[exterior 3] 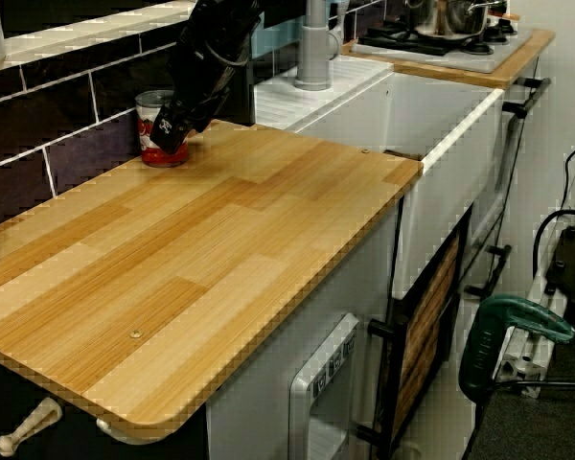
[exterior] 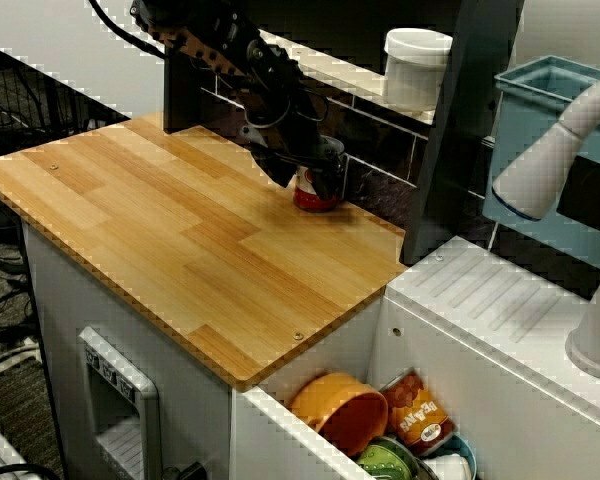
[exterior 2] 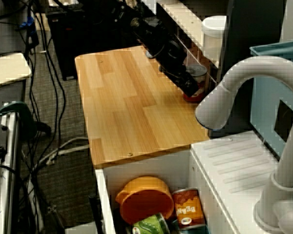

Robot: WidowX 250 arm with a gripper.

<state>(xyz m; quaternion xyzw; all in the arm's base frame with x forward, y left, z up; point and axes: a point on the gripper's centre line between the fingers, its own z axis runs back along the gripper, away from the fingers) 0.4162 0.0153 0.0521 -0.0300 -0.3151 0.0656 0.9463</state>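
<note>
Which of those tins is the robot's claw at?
The red tin, standing upright on the wooden worktop with the gripper at it. The orange tin and the green tin lie in the sink.

Seen in the view from the front, the can (exterior: 316, 190) stands on the table (exterior: 160, 230) at its far right corner, close before the back wall. The jaws are down at the can, on its left and front, and the arm (exterior: 230, 50) comes in from the rear left. On the ledge (exterior: 330, 70) above and behind the can sits a tub (exterior: 417, 67). Right of the table, lower down, lies the sink (exterior: 280, 435). In it lies a bowl (exterior: 340, 410), with a tin (exterior: 418, 415) just beside it on the right. Behind the sink is the draining board (exterior: 480, 290), with the tap (exterior: 550, 150) on its right.
</note>
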